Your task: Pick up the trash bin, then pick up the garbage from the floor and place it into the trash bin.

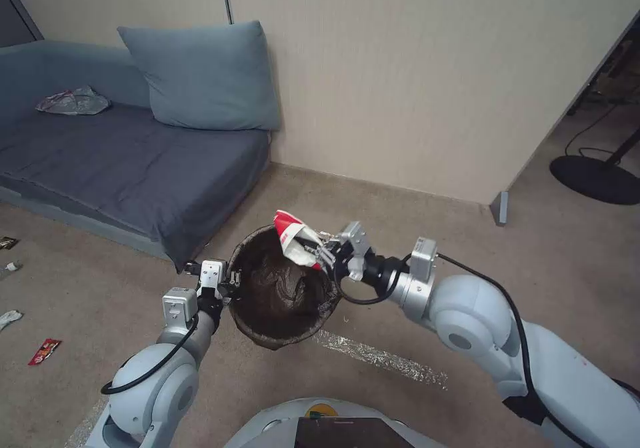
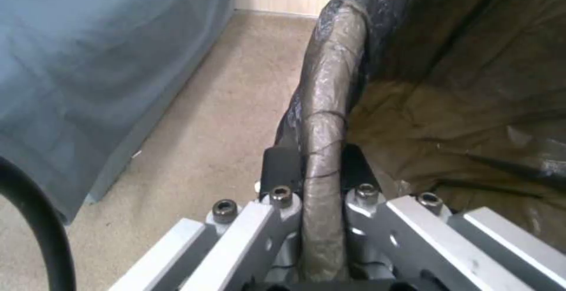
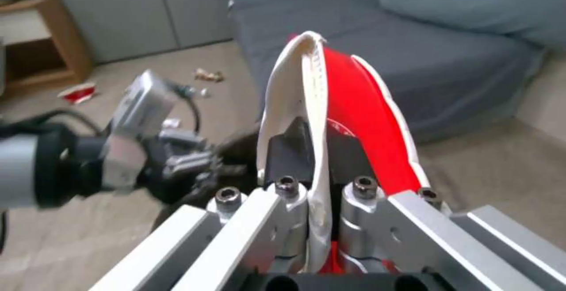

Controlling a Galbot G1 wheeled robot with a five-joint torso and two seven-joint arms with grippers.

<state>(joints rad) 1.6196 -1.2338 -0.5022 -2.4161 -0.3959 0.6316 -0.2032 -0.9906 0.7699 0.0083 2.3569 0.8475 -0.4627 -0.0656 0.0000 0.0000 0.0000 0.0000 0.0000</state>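
beige carpet, sofa at 10 o'clock. left gripper point(image 1: 230, 278) clamps trash bin point(image 1: 280, 295) rim; right gripper point(image 1: 325, 253) pinches red-white carton point(image 1: 291, 236), over rim at 1 o'clock.

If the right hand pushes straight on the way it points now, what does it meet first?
Probably the sofa: the right hand, shut on the red-white carton, points leftward across the bin's open mouth. Below lies the far rim, held by the left hand. Height above the rim is unclear.
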